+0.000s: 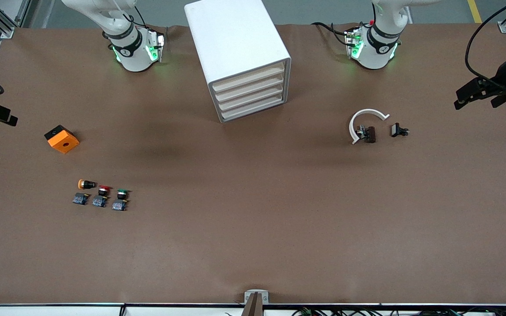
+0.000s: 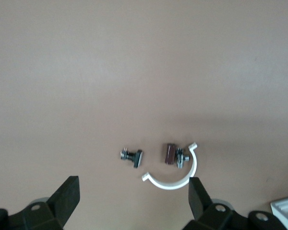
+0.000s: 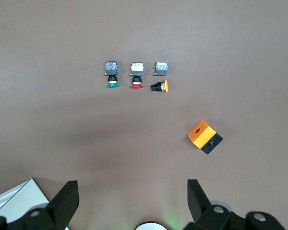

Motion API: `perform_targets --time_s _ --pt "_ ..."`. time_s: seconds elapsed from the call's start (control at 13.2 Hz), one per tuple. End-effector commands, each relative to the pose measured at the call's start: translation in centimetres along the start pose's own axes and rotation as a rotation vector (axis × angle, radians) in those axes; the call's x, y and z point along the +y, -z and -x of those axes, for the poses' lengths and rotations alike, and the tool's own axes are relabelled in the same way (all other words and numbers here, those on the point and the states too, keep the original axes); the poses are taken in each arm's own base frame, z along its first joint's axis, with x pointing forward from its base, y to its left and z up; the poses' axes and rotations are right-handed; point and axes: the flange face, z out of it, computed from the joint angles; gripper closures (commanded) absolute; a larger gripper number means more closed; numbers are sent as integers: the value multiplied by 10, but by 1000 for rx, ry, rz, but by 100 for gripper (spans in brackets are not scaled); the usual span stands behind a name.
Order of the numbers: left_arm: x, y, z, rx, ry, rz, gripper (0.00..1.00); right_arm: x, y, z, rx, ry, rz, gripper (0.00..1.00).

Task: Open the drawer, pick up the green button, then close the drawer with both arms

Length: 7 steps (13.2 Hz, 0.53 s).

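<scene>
Front view's lower left holds the green-capped black pushbutton [image 1: 122,193] near a white four-drawer plastic cabinet [image 1: 240,57], drawers closed. Left gripper [image 2: 134,199] and right gripper [image 3: 133,199] hover, fingers apart, holding nothing.

Green-capped button [image 1: 122,192] on its side on table, white drawer cabinet [image 1: 240,57] shut

Both arms [image 1: 128,41] are glossy white with rounded shells; each base wears a black band and glows green at the sides (small lights). Black cables trail from the left arm's base [image 1: 374,44]; a red cap sits far from it. The left gripper [image 2: 134,201] and right gripper [image 3: 133,203] have matte black wedge-shaped fingers with round screw holes.
</scene>
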Motion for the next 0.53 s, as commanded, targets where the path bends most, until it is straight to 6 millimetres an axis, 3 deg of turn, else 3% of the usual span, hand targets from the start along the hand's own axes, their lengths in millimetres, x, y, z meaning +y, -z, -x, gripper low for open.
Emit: perform_targets --time_s 0.0,0.15,0.38,0.46 --pt "2 9 -11 50 -6 6 0 -2 0 9 -78 -55 3 0" --pt "4 6 -23 44 2 4 0 -4 24 26 -20 -46 -7 0" --pt "12 -3 -29 23 -10 5 0 -13 36 38 7 -19 -1 0" --pt "13 2 -29 26 -12 5 0 -12 35 40 1 -19 5 0"
